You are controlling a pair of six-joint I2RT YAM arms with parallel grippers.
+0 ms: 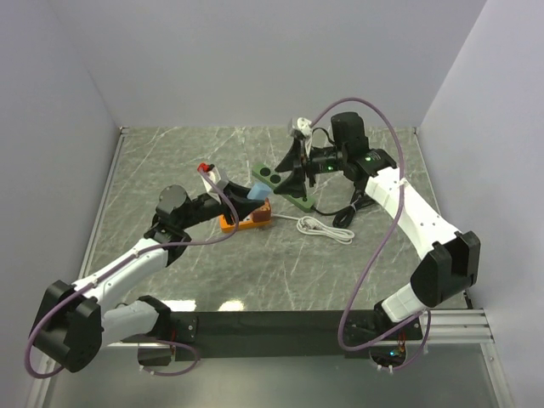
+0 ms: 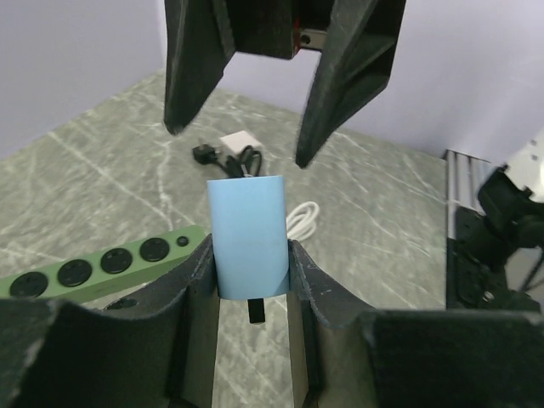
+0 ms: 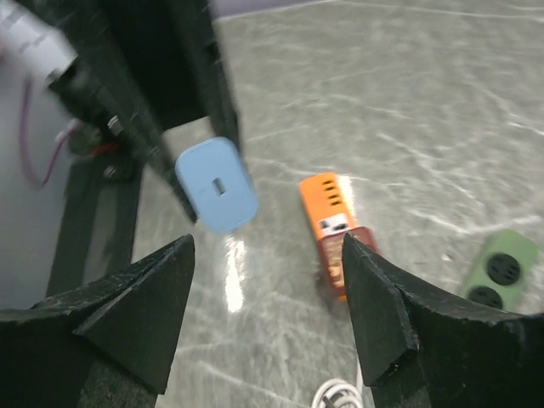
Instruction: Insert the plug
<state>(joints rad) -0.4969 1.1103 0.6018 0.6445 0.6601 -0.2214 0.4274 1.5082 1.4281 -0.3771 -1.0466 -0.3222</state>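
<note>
Closest to the lens on the left wrist are the left jaws, closed partway onto a light blue rounded plastic plug block [image 2: 248, 234]. They pinch its lower half by the two flat sides, so most of the body sticks out past the tips. One dark prong [image 2: 255, 310] pokes back from the block into the gap between the jaws. I'd say the pins face the left wrist rather than any socket, which is probably why a second arm is in on this at all.

Right in front of that, the right jaws hang spread wide with nothing in them. Their tips sit just short of the block's free end, one to either side, and not touching it as far as I can tell. From the right wrist, the block's face with the small slot looks straight back between those open jaws. My read is a handover or regrip so the pins end up pointing outward.

From the left wrist, off to the left of the left jaws and lower down, a long green plastic power strip with round sockets [image 2: 102, 263] lies flat on the grey marbled worktop [image 2: 399, 229]. That looks like the target.

Beyond both jaws there's a coiled white cable [image 2: 302, 219], a small white cube adapter [image 2: 240, 141] and a black cable [image 2: 217, 157], all well clear. Below the right jaws sits an orange boxy block with a dark red end [image 3: 330, 212], and I can't tell what it's for. The plug isn't in any socket yet.
</note>
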